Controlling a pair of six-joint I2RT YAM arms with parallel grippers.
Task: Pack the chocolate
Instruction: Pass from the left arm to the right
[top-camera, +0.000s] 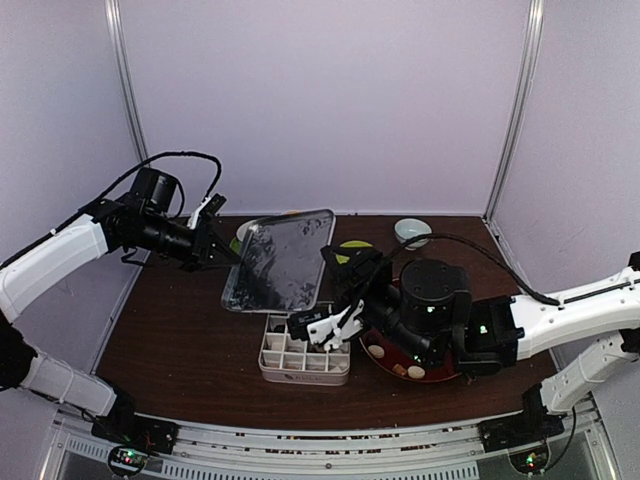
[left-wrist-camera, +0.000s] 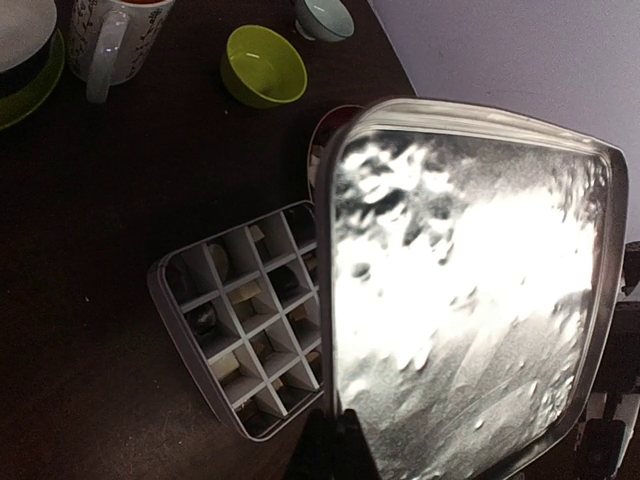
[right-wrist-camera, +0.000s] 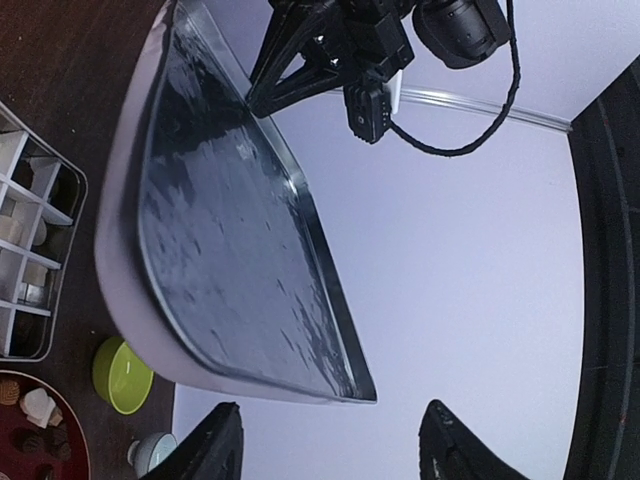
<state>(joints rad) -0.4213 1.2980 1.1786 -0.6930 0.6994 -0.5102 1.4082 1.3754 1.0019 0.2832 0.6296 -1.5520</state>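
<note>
— Any lettering, brand or number you can read?

— None. The divided tin, just beneath the right end effector, has a small dark mark on its near wall, too tiny to make out.

— And the mug?

— The mug, far up and left of the left end effector, carries dark markings. They are blurred, so I cannot tell whether they are letters or a pattern.

— The shiny lid?

— The lid, rising straight from the left end effector, shows only glare and reflections.
</note>
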